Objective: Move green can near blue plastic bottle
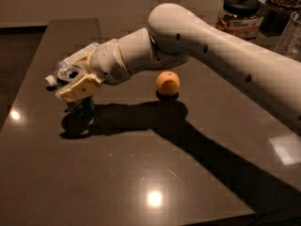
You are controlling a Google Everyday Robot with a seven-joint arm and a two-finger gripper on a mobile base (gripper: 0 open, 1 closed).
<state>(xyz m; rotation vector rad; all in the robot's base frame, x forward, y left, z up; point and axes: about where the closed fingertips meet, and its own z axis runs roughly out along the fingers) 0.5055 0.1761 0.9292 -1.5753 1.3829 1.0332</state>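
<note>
At the left of the frame we see the robot's two-finger gripper [70, 81] at the end of the thick white arm [211, 51], which reaches in from the right edge. Its jaws are pinching a small dark green aluminium drink can [80, 106]. One beige finger [78, 86] lies across the side facing us, and the silver top with its opening shows just above it. The green can is upright, low over the dark glossy table [141, 173], and we cannot tell whether its base touches the surface.

Just behind the gripper, towards the upper left, lies the clear plastic bottle with a white-and-blue label [73, 61], mostly hidden by the gripper. Its white cap pokes out at the far left, so the green can sits right beside the bottle.

A round orange fruit [168, 82] rests on the table near the frame's centre, well apart from the can. A black-lidded glass jar [240, 14] stands at the upper right.
</note>
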